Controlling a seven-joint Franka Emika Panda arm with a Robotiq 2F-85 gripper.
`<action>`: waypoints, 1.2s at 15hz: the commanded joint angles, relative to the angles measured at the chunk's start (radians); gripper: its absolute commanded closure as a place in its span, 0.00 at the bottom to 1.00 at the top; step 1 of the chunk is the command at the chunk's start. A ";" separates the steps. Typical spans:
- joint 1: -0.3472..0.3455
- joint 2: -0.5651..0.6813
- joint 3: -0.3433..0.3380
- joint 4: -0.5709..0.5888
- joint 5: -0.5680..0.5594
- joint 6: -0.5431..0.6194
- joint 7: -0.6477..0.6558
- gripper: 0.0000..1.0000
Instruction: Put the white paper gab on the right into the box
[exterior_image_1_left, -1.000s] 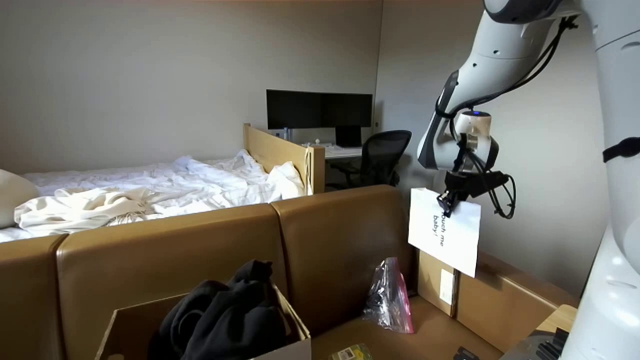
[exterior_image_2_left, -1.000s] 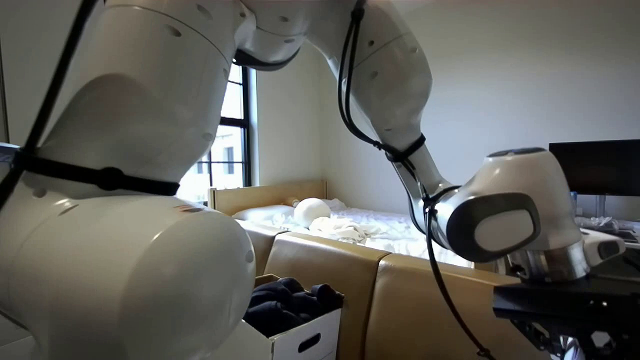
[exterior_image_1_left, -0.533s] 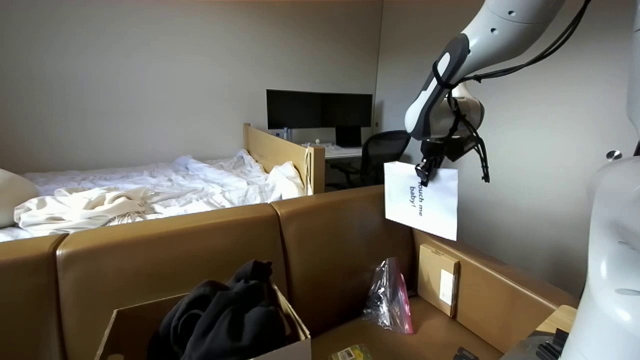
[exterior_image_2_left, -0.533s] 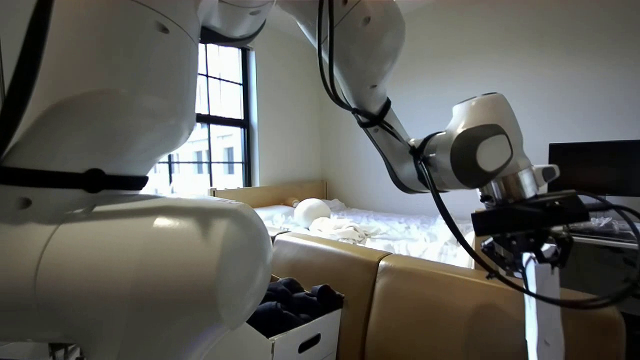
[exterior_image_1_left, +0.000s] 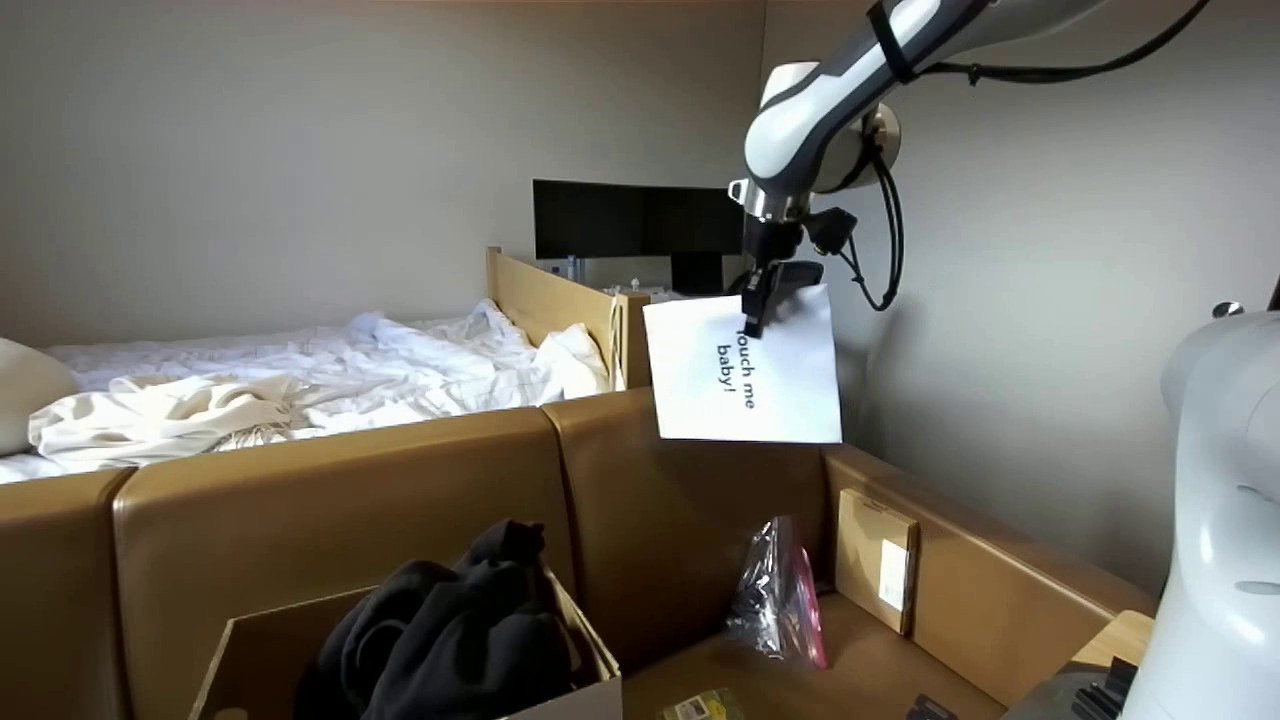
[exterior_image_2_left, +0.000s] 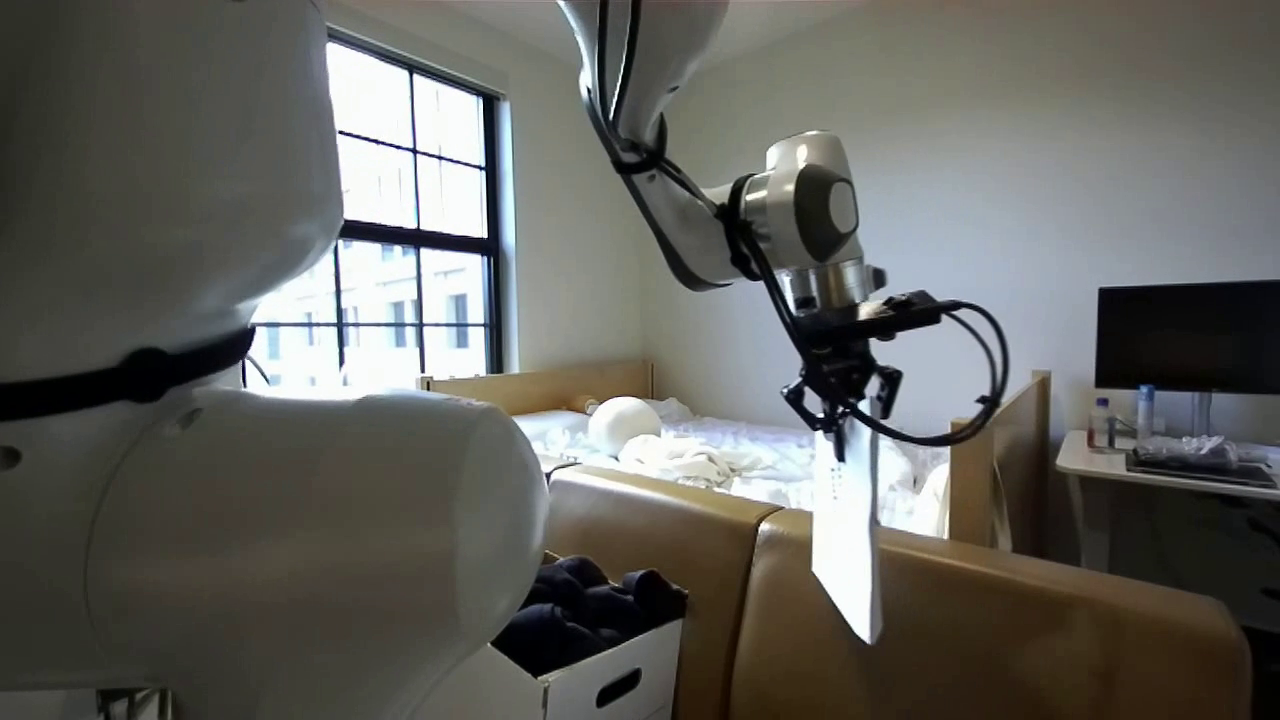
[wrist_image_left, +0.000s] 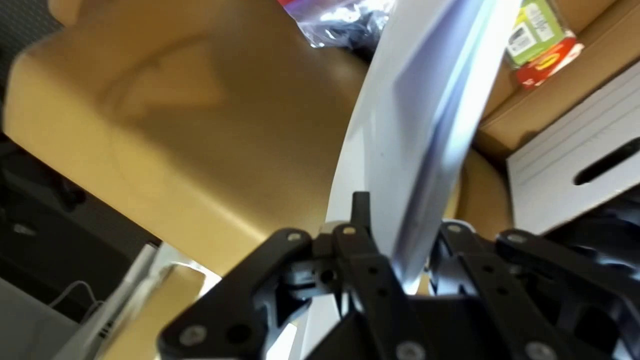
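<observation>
The white paper bag has black writing and hangs below my gripper in the air in front of the sofa back. In an exterior view the bag shows edge-on under the gripper. In the wrist view my gripper is shut on the bag, which runs between the fingers. The box, white outside with a hand hole, stands apart from the bag and holds dark cloth. Its wall shows in an exterior view and at the right of the wrist view.
The brown sofa back stands below and behind the bag. A clear plastic bag, a flat cardboard package and a green packet are on the sofa. A bed and monitors are behind.
My gripper has carried the bag up and to the left in both exterior views, away from the sofa arm. The box and the things on the sofa have not moved.
</observation>
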 joint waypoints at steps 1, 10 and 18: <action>-0.139 -0.159 0.276 -0.062 0.031 -0.099 -0.063 0.88; -0.277 -0.239 0.613 -0.151 0.517 -0.121 -0.401 0.88; -0.061 -0.042 0.553 -0.197 1.159 0.281 -0.669 0.88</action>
